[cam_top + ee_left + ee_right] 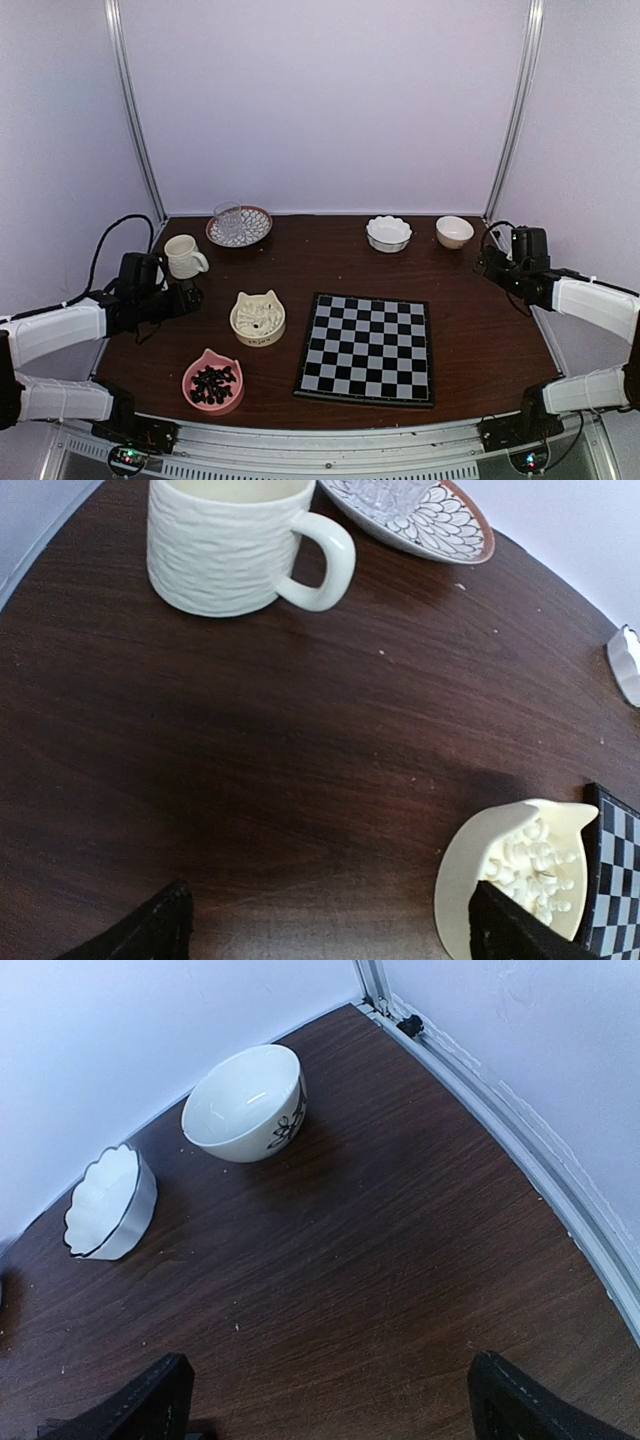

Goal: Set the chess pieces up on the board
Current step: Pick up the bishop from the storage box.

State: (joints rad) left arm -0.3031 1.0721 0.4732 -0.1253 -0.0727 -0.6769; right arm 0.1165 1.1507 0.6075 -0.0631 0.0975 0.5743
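Heads up: left claw (330, 930) and right claw (330, 1400) both gape wide, empty. With the chess pieces (530, 865) heaped in the cat bowl (452, 875) left of the board (367, 347), snagging several at once looks likely.

My dark wooden table (480, 320) carries the board (368, 348). Left of the board: cream cat bowl (238, 318), pink bowl (188, 385), mug (184, 256). Beyond it: patterned plate (256, 229), scalloped bowl (388, 233), round bowl (454, 231).

Cream mug (185, 256) beside patterned plate (256, 229) holding a glass (228, 215); scalloped bowl (389, 242) near round bowl (454, 238)
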